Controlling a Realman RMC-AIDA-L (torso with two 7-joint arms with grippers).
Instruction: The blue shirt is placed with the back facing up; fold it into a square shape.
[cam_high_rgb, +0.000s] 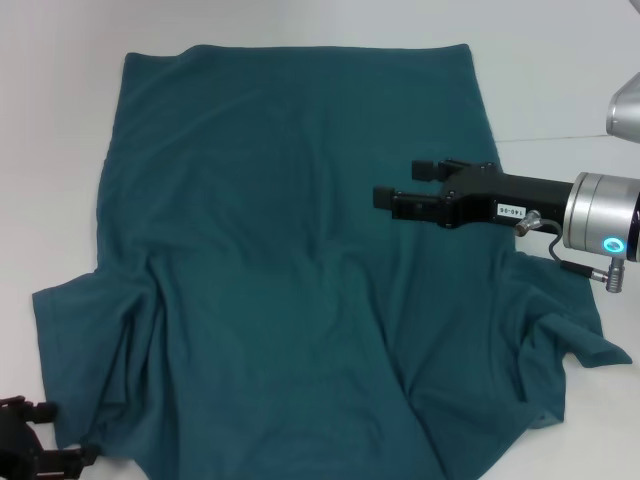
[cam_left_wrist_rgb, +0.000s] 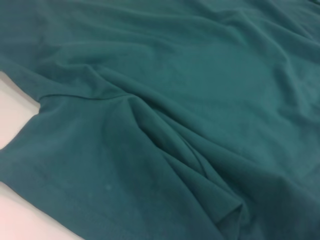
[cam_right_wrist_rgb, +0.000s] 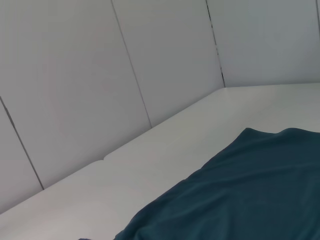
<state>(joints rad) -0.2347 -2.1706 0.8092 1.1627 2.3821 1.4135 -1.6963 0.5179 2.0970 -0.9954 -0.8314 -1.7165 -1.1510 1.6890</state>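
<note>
You have the blue shirt (cam_high_rgb: 280, 270) spread plain side up over most of the white table (cam_high_rgb: 560, 80), its hem toward the far edge, both sleeves rumpled toward the near corners, and no lettering showing on the cloth. Your right gripper (cam_high_rgb: 395, 185) hangs above the shirt's right half with its claw spread and nothing between the fingers; the small white label on its body is too fine to read. Your left gripper (cam_high_rgb: 25, 445) sits at the near left corner beside the left sleeve, and its claw stands open.
</note>
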